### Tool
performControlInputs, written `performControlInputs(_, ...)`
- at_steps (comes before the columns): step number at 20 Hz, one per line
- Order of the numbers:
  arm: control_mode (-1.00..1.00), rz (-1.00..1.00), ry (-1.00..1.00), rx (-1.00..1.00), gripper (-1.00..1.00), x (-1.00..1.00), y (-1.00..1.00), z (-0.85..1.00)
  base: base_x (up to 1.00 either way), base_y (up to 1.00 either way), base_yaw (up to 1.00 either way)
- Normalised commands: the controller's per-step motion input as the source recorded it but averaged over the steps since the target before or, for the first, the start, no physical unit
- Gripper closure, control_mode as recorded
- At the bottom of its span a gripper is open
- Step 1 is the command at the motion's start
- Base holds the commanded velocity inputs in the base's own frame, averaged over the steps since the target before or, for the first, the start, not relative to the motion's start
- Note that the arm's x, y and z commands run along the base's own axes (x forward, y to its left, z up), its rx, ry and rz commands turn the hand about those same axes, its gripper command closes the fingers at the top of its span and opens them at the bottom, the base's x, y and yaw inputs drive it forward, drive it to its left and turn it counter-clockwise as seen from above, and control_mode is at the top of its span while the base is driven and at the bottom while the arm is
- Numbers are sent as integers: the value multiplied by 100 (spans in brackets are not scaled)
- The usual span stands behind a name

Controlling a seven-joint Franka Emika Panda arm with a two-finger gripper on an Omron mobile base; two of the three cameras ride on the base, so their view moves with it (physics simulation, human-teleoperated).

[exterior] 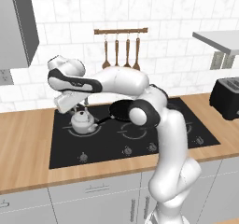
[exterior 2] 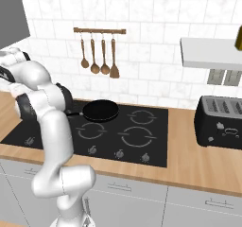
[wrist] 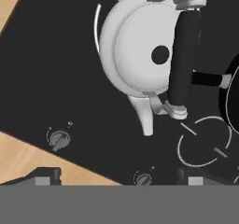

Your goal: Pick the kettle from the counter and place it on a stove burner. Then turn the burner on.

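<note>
The kettle (exterior: pixel 83 122) sits on the cooktop's (exterior: pixel 65 150) front-left burner, clear of the tabletop (exterior: pixel 28 171); the hand (wrist: pixel 116 178) hovers above it, fingers apart and holding nothing; placing looks done, so next comes reaching that burner's knob (wrist: pixel 59 139) and turning it.

One kettle (exterior: pixel 83 122) and one black frying pan (exterior 2: pixel 100 110) sit on one black cooktop (exterior 2: pixel 156 126), set in one wooden counter (exterior: pixel 28 143). The cooktop has four ring-marked burners, the front right one here (exterior 2: pixel 137 137), and five knobs along its front edge, the leftmost at (exterior: pixel 83 157). Four wooden utensils (exterior 2: pixel 99 56) hang from one wall rail (exterior 2: pixel 99 30). One black toaster (exterior 2: pixel 221 122) stands on the counter under one shelf (exterior 2: pixel 210 53)
</note>
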Motion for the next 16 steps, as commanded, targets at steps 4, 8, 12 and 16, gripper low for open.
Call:
performControlInputs(4, -100, -2, 0, 20, -100, -100, 8, 32, 0, 0, 0)
performControlInputs(8, -100, -17, 0, 20, -100, -100, 0, -27, 0, 0, 0)
performControlInputs(12, -100, -26, 0, 7, -100, -82, 0, -50, 0, 0, 0)
performControlInputs(16, -100, -24, 0, 0, -100, -46, 0, -49, 0, 0, 0)
